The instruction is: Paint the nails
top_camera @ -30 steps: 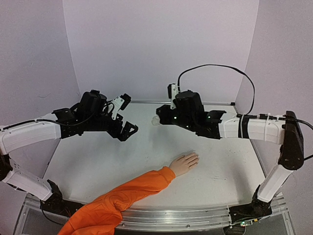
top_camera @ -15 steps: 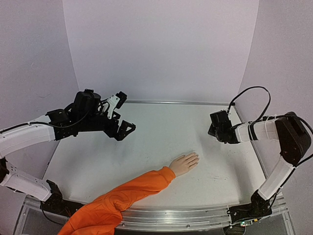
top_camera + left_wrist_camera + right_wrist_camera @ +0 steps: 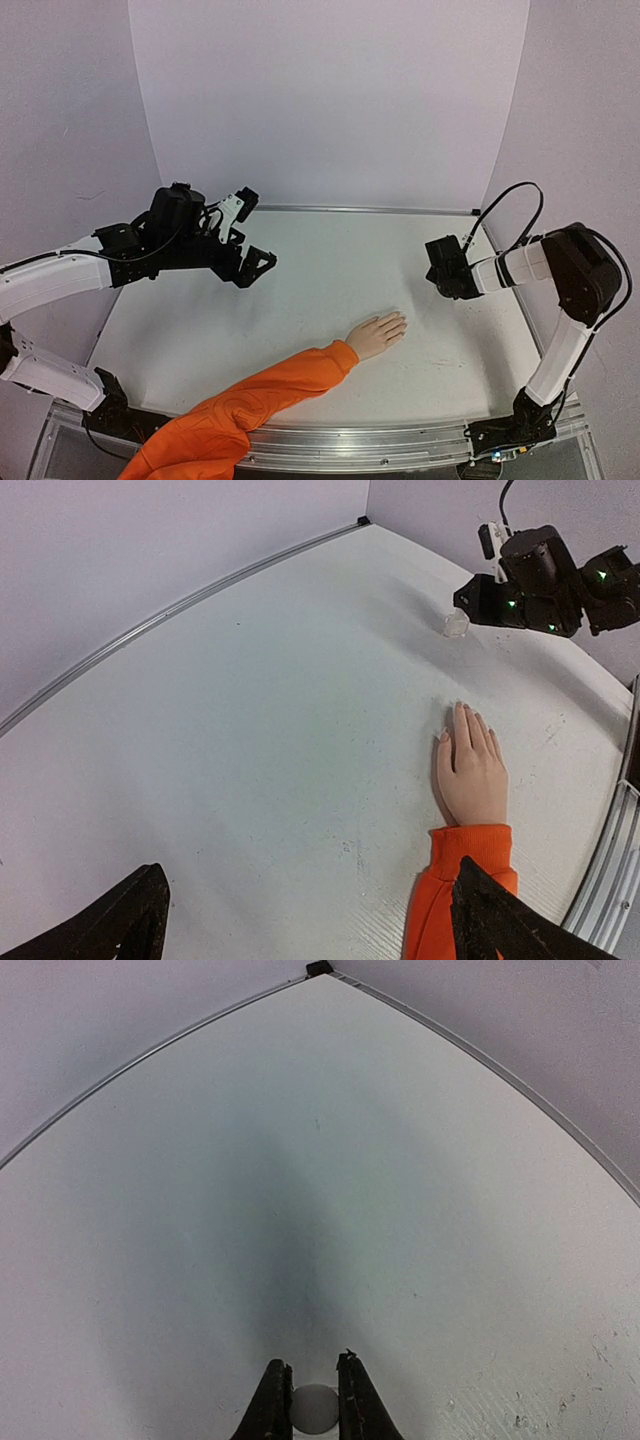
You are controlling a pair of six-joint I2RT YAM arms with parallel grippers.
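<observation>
A pale peach mannequin hand point(image 3: 376, 333) lies palm down in mid-table, with an orange sleeve point(image 3: 270, 390) running to the near edge. Its nails point(image 3: 462, 708) are skin-coloured and barely distinguishable. My left gripper point(image 3: 255, 232) hovers open at the back left, well away from the hand, with nothing between its fingers point(image 3: 120, 930). My right gripper point(image 3: 434, 272) hangs low at the right, beyond the hand's fingertips, and is shut on a small white bottle point(image 3: 315, 1408). In the left wrist view the bottle point(image 3: 455, 625) shows just under that gripper.
Lilac walls close the back and both sides, with a metal rail point(image 3: 360, 210) along the back edge of the white table point(image 3: 300, 300). A black cable point(image 3: 510, 205) loops above the right arm.
My right arm has swung from the back centre to the right side and come down low, still holding the bottle. The left gripper has drawn back slightly to the left.
</observation>
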